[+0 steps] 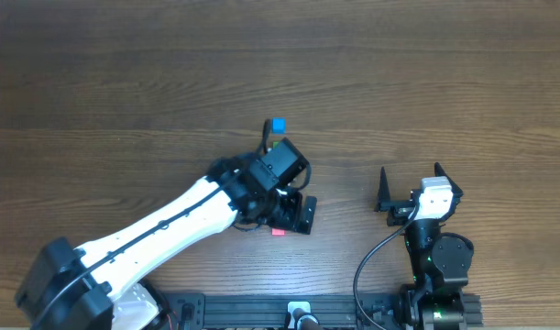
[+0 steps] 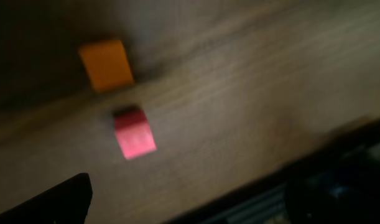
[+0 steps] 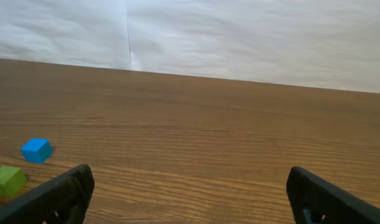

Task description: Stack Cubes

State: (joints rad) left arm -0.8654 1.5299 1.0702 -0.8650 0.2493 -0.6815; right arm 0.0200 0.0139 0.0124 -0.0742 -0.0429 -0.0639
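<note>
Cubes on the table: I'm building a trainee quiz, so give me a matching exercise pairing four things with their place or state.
1 blue cube
2 red cube
3 green cube
4 right gripper

a open, holding nothing
b beside the orange cube
c cube farthest up the top view
d right beside the blue cube

Pairs: 1-c, 2-b, 3-d, 4-a

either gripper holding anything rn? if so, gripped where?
Nothing held. Right gripper is open and empty; left gripper is open, with the red cube and orange cube lying free on the table.
</note>
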